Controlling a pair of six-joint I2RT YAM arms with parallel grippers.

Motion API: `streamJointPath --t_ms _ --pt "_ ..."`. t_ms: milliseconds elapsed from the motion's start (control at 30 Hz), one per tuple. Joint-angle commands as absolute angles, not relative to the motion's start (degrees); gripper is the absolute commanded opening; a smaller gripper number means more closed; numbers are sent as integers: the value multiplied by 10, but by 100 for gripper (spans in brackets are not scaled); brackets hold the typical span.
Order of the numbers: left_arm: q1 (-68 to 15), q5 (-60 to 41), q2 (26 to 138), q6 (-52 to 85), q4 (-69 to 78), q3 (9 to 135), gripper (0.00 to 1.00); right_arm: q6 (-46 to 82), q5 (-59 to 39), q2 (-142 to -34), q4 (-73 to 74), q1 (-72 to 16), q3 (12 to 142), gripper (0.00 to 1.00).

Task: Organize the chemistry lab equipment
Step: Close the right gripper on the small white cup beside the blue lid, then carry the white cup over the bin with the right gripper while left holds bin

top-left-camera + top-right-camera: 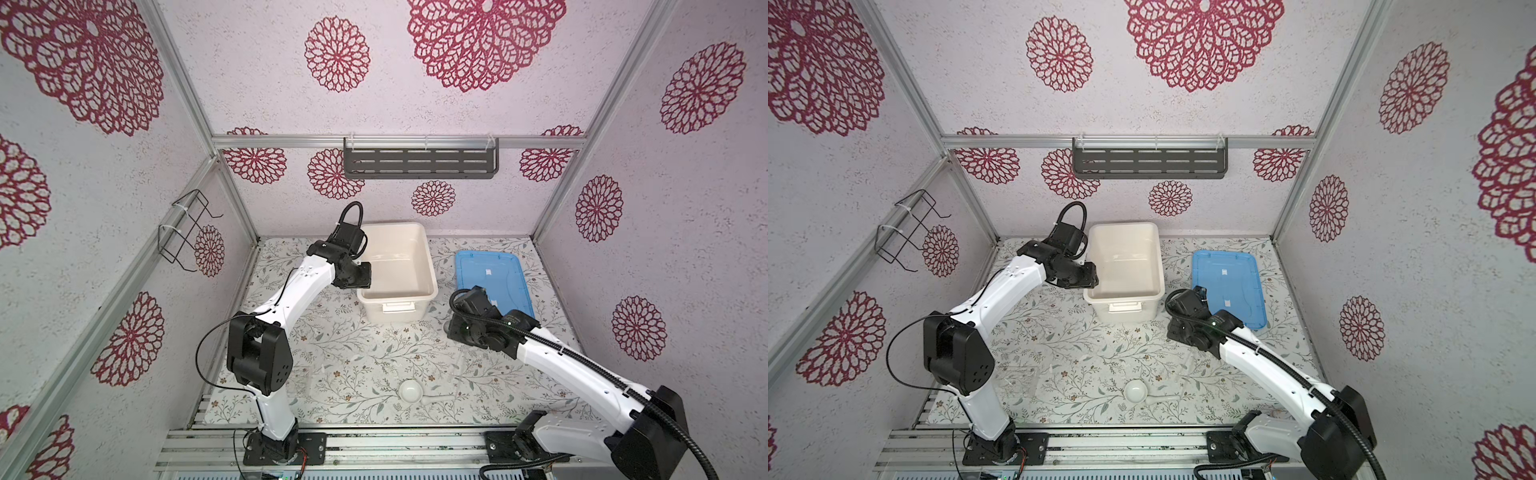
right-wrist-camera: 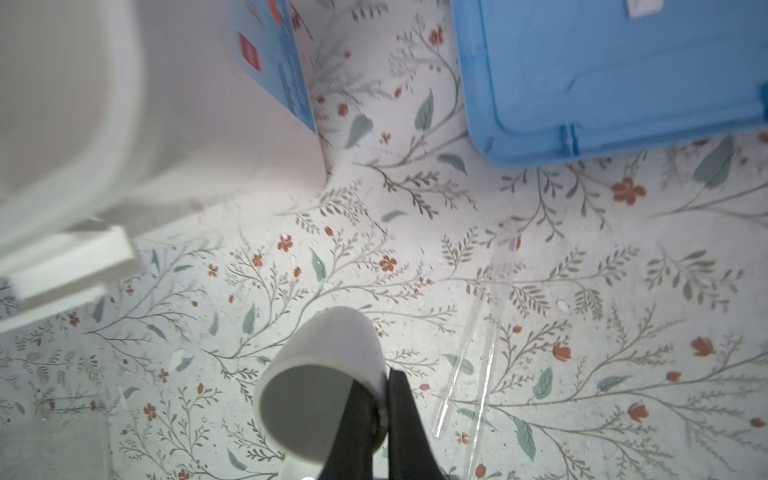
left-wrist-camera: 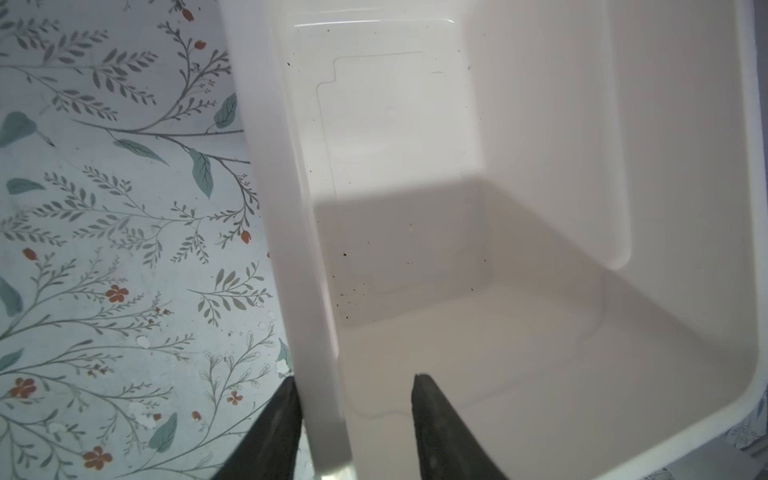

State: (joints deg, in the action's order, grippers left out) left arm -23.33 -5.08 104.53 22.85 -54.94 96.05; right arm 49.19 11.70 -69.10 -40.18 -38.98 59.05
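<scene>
Small white bowl [image 2: 328, 353]: hangs tilted above the floral mat [image 2: 291, 257], pinched at the rim by the right gripper [image 2: 376, 378], jaws together on the thin wall, one finger inside, one outside. Hovers near the front corner of the big white tub [image 1: 431, 270], with the blue lid [image 1: 490, 270] just beyond. Second white bowl [image 1: 409, 390]: rests upright near the mat's front edge in both top views, white pestle [image 1: 436, 399] lying just beside. Left gripper [image 3: 355, 378]: straddles the tub's side wall, fingers apart, inner one clear of the wall. Clear plastic [image 2: 463, 361] on the mat beside the held bowl: tube or rack, cannot tell.
</scene>
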Motion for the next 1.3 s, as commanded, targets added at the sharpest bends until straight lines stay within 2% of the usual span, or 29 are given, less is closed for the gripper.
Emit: streamJointPath --t_ms 0,133,267,367,467,533,567,667,800,1167,1267 --pt "-239 -51 1050 203 -568 970 41 437 167 -682 -470 -376 657 0" --pt "-240 -27 1056 183 -588 975 39 391 174 -699 -498 -365 737 0" --pt "-240 -18 1059 170 -610 989 33 355 157 -733 -515 -363 813 0" --pt "-239 -19 1058 164 -608 993 28 340 136 -759 -520 -363 850 0" --pt "-239 -14 1064 161 -610 1001 27 332 126 -777 -522 -363 874 0" --pt "-240 -11 1069 164 -613 1008 33 329 120 -787 -526 -363 888 0" --pt "-240 -6 1073 166 -615 1012 41 327 118 -791 -529 -363 894 0" --pt "-239 7 1078 180 -612 1017 56 326 103 -800 -527 -363 903 0" --pt "-239 34 1080 212 -577 1005 58 328 88 -806 -520 -363 903 0" --pt "-239 10 1119 203 -569 1031 22 318 82 -811 -530 -363 913 0" --pt "-239 1 1120 189 -587 1039 17 314 83 -813 -534 -363 918 0"
